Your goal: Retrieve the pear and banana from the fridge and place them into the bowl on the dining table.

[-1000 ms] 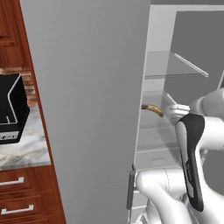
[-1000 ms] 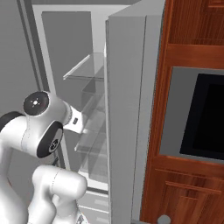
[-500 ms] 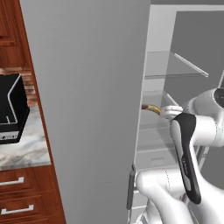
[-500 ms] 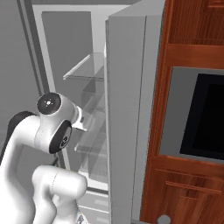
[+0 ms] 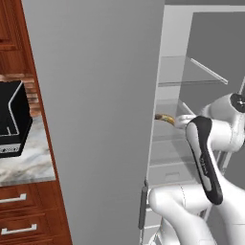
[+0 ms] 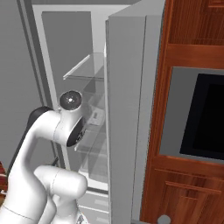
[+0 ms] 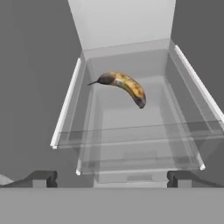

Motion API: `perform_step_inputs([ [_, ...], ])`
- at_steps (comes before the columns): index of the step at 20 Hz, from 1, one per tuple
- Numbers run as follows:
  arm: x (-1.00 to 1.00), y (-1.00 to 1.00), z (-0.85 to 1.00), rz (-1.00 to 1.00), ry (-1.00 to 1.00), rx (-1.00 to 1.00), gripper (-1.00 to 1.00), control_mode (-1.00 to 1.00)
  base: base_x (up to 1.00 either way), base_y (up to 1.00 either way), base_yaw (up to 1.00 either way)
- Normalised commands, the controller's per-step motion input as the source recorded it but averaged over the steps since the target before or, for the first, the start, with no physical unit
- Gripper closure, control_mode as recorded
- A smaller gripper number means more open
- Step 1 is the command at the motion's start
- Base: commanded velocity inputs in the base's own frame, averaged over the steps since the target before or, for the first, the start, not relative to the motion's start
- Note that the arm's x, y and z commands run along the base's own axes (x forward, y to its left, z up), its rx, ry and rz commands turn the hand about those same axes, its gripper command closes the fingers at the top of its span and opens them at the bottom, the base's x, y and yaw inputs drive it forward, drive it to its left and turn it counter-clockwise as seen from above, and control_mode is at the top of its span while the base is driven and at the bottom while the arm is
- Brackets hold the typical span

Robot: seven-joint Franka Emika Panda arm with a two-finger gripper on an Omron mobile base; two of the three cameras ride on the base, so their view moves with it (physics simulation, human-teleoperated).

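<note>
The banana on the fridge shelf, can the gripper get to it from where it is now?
Probably yes. The banana lies alone on a glass shelf ahead of the open gripper, and nothing stands between them.

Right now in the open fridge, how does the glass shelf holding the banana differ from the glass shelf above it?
The banana's shelf carries the banana, lying on its side; the upper glass shelf carries nothing I can see. The banana's shelf sits about level with the arm's wrist, and the upper shelf hangs well above it. Both are clear glass, inside the fridge with its white interior.
</note>
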Motion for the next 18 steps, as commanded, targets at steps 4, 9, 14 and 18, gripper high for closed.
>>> perform_step_inputs([
  [4,0.63,0.0,-0.13,0.0,0.19,-0.06,-1.0,-1.0,0.0,0.0,0.0],
  [9,0.51,0.0,-0.18,0.0,0.16,-0.04,-1.0,-1.0,0.0,0.0,0.0],
  [14,0.48,-0.01,-0.33,0.0,0.1,-0.01,-1.0,-1.0,0.0,0.0,0.0],
  [18,0.49,-0.04,-0.32,0.0,0.09,0.0,-1.0,-1.0,0.0,0.0,0.0],
])
